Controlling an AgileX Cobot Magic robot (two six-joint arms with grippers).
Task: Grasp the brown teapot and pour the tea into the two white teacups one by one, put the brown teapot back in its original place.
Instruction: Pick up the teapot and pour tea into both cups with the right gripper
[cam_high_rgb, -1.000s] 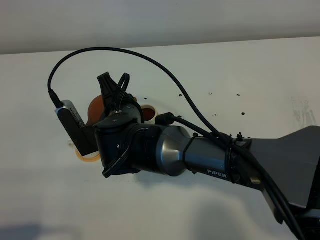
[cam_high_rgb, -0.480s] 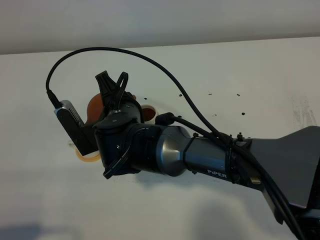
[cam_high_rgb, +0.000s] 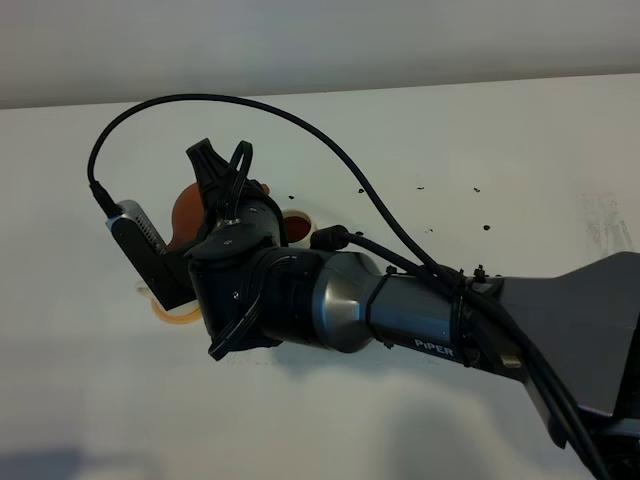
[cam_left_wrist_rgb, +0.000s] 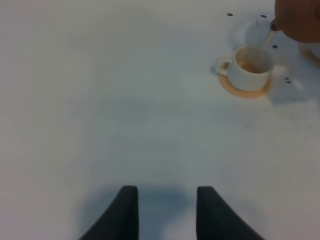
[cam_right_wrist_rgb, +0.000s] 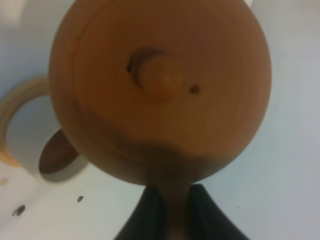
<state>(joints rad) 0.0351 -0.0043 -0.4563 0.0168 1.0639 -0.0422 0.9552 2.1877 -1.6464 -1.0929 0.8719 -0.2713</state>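
**Teapot tips a touch further as tea runs into the cup**

Since the earlier exterior frames the right gripper has rolled slightly. Its tips and the wrist cable have crept sideways, and the brown teapot it carries tilts a little more.

The left gripper hangs over the bare table with its fingers apart, holding nothing. Well ahead of it and off to one side stands a white teacup on an orange coaster, with pale amber tea already inside. The spout sits just above and beside that cup's rim, not touching. A thin stream falls from it into the cup.

The right gripper is clamped on the loop handle. The teapot lies directly beyond its tips, with the lid knob turned toward the wrist view. The handle-to-spout line runs straight away from the gripper, so the spout is on the far side of the body. In my judgement the next move turns on this: rolling back to stop the flow. The right arm is the only one near.

Further right, beside that gripper, stands the second teacup. Its inside reads dark red-brown; whether that is tea or shadow I cannot tell.

The exterior view loses the filling cup behind the arm. The right wrist view loses the spout behind the pot, and the left wrist view crops most of the teapot. I cannot pick out the original place.
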